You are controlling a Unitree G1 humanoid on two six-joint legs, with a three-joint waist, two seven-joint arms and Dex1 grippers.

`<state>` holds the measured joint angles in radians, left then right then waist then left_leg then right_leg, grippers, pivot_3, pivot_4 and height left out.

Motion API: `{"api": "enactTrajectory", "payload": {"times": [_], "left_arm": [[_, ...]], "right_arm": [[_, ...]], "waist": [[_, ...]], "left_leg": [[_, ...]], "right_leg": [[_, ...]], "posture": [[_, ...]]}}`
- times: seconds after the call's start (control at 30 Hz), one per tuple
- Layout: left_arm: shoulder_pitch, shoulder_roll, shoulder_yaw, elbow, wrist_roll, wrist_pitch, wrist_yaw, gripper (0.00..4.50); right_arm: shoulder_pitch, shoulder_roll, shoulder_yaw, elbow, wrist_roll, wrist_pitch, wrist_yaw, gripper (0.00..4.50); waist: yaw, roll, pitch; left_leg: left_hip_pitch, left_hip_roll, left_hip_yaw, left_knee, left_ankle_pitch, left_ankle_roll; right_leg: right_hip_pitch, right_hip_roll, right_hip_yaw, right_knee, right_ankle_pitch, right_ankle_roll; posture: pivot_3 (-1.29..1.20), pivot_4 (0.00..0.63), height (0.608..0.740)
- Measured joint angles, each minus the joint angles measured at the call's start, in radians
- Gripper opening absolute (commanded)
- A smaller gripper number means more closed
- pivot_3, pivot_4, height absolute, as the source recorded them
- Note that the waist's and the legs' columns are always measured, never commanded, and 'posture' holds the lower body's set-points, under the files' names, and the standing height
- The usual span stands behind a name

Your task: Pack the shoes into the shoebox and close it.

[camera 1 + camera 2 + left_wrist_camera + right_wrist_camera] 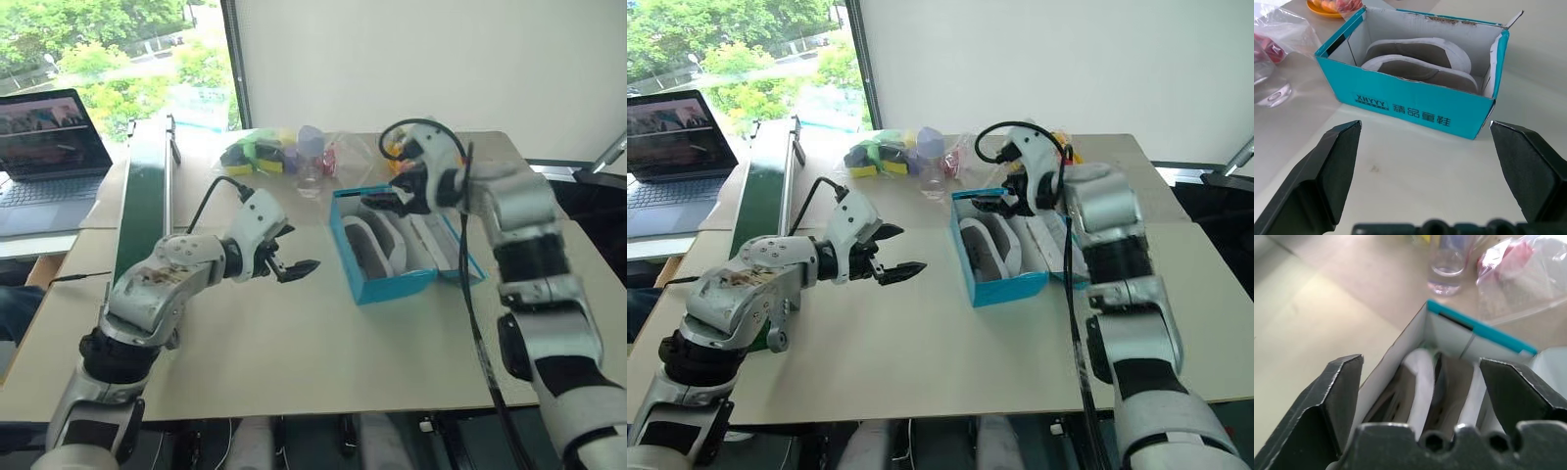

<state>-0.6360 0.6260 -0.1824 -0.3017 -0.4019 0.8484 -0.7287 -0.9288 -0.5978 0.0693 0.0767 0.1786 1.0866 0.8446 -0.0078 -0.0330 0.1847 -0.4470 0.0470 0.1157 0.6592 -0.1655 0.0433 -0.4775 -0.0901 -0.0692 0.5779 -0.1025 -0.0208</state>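
Both shoes sit in the shoebox near the table's far edge, lid still open; left gripper and right gripper both gape wide and empty, so a careless lid push risks sliding the box.

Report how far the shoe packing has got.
Done: both shoes lie side by side inside the shoebox. In hand: nothing; the right gripper hangs open over the box, and the left gripper is open above the table, facing the box's side. Left: the lid is still open and must be folded shut.
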Motion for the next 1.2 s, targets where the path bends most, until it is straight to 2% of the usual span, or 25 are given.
{"api": "enactTrajectory", "payload": {"times": [0.13, 0.2, 0.23, 0.4, 0.47, 0.57, 0.63, 0.7, 0.93, 1.1, 1.2], "left_arm": [[-0.042, -0.012, -0.031, 0.072, 0.016, -0.065, -0.062, 4.5], [-0.076, -0.04, -0.048, 0.124, 0.026, -0.099, -0.098, 4.5], [-0.102, -0.054, -0.067, 0.155, 0.033, -0.123, -0.124, 4.5], [-0.174, -0.073, -0.103, 0.265, 0.071, -0.208, -0.21, 4.5], [-0.202, -0.089, -0.116, 0.31, 0.088, -0.238, -0.237, 4.5], [-0.235, -0.094, -0.118, 0.363, 0.111, -0.268, -0.261, 4.5], [-0.252, -0.102, -0.117, 0.389, 0.126, -0.28, -0.271, 4.5], [-0.254, -0.113, -0.117, 0.395, 0.126, -0.281, -0.278, 4.5], [-0.254, -0.112, -0.115, 0.382, 0.127, -0.272, -0.285, 4.5], [-0.248, -0.101, -0.111, 0.364, 0.133, -0.255, -0.278, 4.5], [-0.247, -0.096, -0.107, 0.344, 0.134, -0.235, -0.266, 4.5]], "right_arm": [[0.114, -0.085, -0.065, -0.232, 0.064, 0.166, -0.016, 2.76], [0.166, -0.111, -0.139, -0.347, 0.098, 0.264, -0.038, 2.05], [0.203, -0.117, -0.19, -0.418, 0.119, 0.324, -0.048, 1.59], [0.336, -0.097, -0.364, -0.627, 0.191, 0.51, -0.084, 0.03], [0.453, -0.087, -0.444, -0.699, 0.212, 0.517, -0.099, 0.03], [0.608, -0.005, -0.523, -0.749, 0.217, 0.512, -0.143, 0.03], [0.731, 0.117, -0.555, -0.748, 0.198, 0.439, -0.202, 0.03], [0.816, 0.177, -0.542, -0.713, 0.188, 0.333, -0.238, 0.03], [0.867, 0.238, -0.496, -0.513, 0.094, -0.079, -0.358, 0.03], [0.829, 0.302, -0.499, -0.355, 0.104, -0.249, -0.4, 0.03], [0.798, 0.341, -0.494, -0.19, 0.121, -0.361, -0.388, 0.03]], "waist": [[0.011, 0.0, 0.0], [0.013, 0.0, 0.0], [0.017, 0.0, 0.0], [0.017, 0.0, 0.0], [0.02, 0.0, 0.0], [0.021, 0.0, 0.0], [0.02, 0.0, 0.0], [0.015, 0.003, -0.001], [-0.004, 0.005, -0.001], [-0.007, 0.005, 0.0], [-0.006, 0.006, 0.0]], "left_leg": [[0.0, -0.001, 0.0, 0.0, 0.0, 0.0], [0.0, -0.001, 0.0, 0.0, 0.0, 0.0], [0.0, 0.0, 0.0, 0.0, 0.0, 0.0], [0.0, 0.0, -0.001, 0.0, 0.0, 0.0], [0.0, 0.0, -0.002, 0.001, 0.0, 0.0], [0.0, -0.001, -0.003, 0.001, 0.0, 0.0], [-0.001, 0.0, -0.003, 0.001, 0.0, 0.0], [-0.003, 0.001, -0.003, 0.001, 0.0, 0.001], [-0.009, 0.004, -0.005, 0.0, -0.001, 0.001], [-0.009, 0.003, -0.006, 0.0, -0.001, 0.001], [-0.009, 0.002, -0.006, 0.0, -0.001, 0.001]], "right_leg": [[0.0, -0.001, 0.0, -0.001, 0.0, 0.0], [0.0, -0.001, -0.001, -0.001, 0.0, 0.0], [0.0, -0.001, -0.001, -0.001, 0.0, 0.0], [0.0, 0.0, -0.002, -0.001, 0.0, 0.0], [0.002, -0.001, -0.003, -0.002, 0.0, 0.0], [0.002, -0.001, -0.003, -0.003, 0.0, 0.0], [0.003, -0.001, -0.004, -0.005, 0.0, 0.0], [0.002, -0.001, -0.004, -0.007, 0.0, 0.001], [0.002, 0.0, -0.012, -0.017, 0.002, 0.003], [0.002, 0.0, -0.013, -0.017, 0.002, 0.003], [0.002, 0.0, -0.012, -0.016, 0.002, 0.003]], "posture": [[0.0, 0.15, 0.738], [0.0, 0.15, 0.738], [0.0, 0.15, 0.738], [0.0, 0.15, 0.738], [0.0, 0.15, 0.738], [0.0, 0.15, 0.738], [0.0, 0.15, 0.738], [0.0, 0.15, 0.738], [0.0, 0.15, 0.738], [0.0, 0.15, 0.738], [0.0, 0.15, 0.738]]}}
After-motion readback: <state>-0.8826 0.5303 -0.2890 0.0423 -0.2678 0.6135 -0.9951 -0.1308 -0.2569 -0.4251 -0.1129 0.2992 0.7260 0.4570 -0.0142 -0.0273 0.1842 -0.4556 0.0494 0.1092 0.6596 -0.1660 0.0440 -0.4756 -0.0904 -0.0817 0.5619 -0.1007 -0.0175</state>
